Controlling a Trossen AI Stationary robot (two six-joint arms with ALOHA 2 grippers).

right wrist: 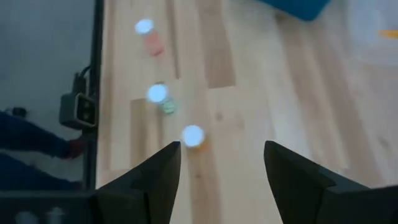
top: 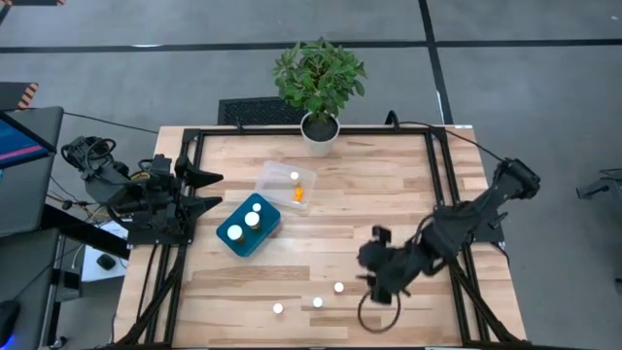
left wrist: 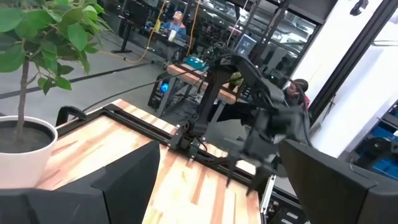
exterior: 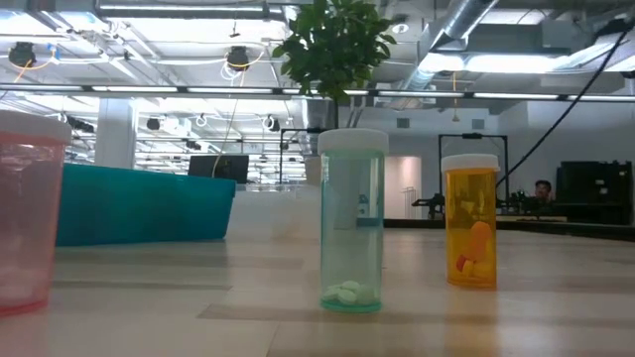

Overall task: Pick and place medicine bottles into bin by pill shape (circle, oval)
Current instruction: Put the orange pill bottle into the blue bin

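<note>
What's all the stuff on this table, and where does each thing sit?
Loose medicine bottles: three, white caps, in a row near the front edge.
Teal bin: one, left of centre, three white-capped bottles inside.
Clear bin: one, behind the teal bin, holding one white-capped and one orange bottle.
Potted plant: one, green, white pot, back edge.
Left gripper: open, parked at left edge.
Right gripper: open, above the loose bottles.

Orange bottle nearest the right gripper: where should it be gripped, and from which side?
Grip the orange bottle just under its white cap, descending from above. It stands upright, apart from its neighbours, and the open right gripper is still well above the table. Its round body suits pads closing across it.
</note>
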